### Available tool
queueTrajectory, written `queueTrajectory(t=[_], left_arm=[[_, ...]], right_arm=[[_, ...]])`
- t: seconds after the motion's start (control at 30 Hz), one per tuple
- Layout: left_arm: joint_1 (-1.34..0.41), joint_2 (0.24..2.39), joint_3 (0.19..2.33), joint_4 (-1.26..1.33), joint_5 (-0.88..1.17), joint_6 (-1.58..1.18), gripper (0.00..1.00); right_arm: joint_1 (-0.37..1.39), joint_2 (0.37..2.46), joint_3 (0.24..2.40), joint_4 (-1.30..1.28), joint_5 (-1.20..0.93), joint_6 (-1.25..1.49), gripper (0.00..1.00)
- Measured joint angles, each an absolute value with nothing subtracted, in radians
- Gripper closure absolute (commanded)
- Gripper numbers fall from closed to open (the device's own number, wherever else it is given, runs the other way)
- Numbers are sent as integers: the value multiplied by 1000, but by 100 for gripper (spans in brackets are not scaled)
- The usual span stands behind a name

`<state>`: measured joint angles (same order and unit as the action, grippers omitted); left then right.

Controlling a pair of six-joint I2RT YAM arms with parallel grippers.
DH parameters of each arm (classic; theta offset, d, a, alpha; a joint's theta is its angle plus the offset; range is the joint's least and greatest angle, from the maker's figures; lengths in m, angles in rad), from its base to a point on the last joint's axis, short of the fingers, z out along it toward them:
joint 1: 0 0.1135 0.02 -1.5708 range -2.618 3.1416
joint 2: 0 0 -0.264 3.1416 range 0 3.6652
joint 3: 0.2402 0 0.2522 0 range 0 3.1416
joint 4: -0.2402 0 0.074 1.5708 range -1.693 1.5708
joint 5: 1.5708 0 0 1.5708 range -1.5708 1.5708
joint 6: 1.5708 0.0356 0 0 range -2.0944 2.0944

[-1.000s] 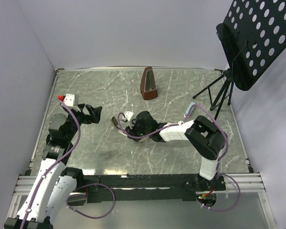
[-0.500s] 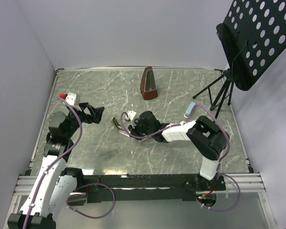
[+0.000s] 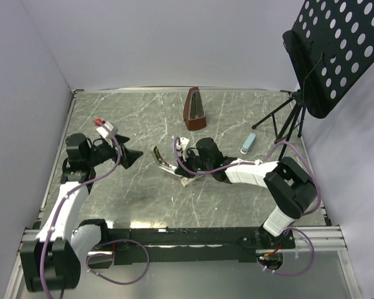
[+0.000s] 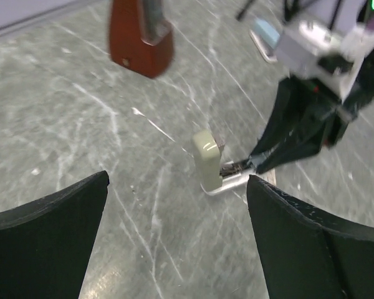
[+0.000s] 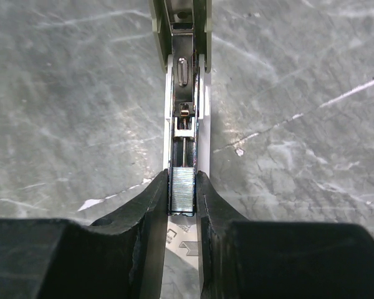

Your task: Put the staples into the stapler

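R end effector (image 5: 182,182) clenched on stapler (image 5: 182,192), strip at open stapler (image 5: 186,93) channel's end; L end effector (image 4: 177,212) released, well apart.

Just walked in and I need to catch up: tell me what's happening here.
The right end effector pinches the metal channel around a short grey strip of staples, at the front end of the open stapler, whose cream top is swung up. Whether the strip is seated yet cannot be told. The left end effector is open and empty, apart from the stapler and pointing toward it.
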<state>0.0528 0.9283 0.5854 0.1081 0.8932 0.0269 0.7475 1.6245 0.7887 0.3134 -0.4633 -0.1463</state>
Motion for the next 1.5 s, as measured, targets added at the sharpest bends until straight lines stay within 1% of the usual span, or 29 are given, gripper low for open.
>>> queueTrajectory(t=[0.07, 0.2, 0.27, 0.4, 0.57, 0.73, 0.93, 1.03, 1.07, 1.13, 1.17, 1.23, 1.27, 1.37, 1.5], left_arm=[[53, 989, 613, 70, 960, 101, 3], [50, 1161, 741, -104, 1081, 319, 3], [41, 1216, 787, -178, 1100, 407, 3], [-45, 1286, 839, -315, 1104, 569, 2], [-79, 1336, 872, -437, 1136, 688, 1], [-97, 1394, 948, -550, 1167, 798, 7], [-116, 1446, 986, -656, 1189, 903, 18], [-123, 1447, 987, -695, 1194, 936, 28], [-126, 1447, 987, -704, 1196, 944, 36], [-129, 1446, 987, -717, 1198, 955, 47], [-132, 1446, 988, -722, 1199, 959, 59], [-137, 1443, 988, -719, 1195, 961, 71], [-140, 1441, 988, -715, 1188, 962, 79], [-160, 1430, 988, -710, 1171, 953, 90], [-216, 1396, 973, -664, 1093, 900, 93]], right_arm=[[748, 1618, 789, 313, -481, -146, 100], [748, 1616, 784, 313, -507, -147, 100], [748, 1616, 782, 311, -515, -147, 100], [748, 1613, 780, 310, -522, -147, 100], [748, 1600, 779, 310, -536, -147, 100], [755, 1581, 778, 310, -550, -148, 100], [769, 1573, 778, 310, -563, -151, 100], [775, 1572, 778, 310, -567, -152, 100], [776, 1572, 778, 310, -568, -152, 100], [776, 1572, 778, 310, -569, -152, 100], [776, 1571, 778, 310, -570, -152, 100], [776, 1571, 778, 307, -575, -155, 100], [777, 1571, 776, 304, -585, -155, 100], [779, 1571, 775, 294, -584, -157, 100], [784, 1571, 771, 271, -584, -165, 100]])
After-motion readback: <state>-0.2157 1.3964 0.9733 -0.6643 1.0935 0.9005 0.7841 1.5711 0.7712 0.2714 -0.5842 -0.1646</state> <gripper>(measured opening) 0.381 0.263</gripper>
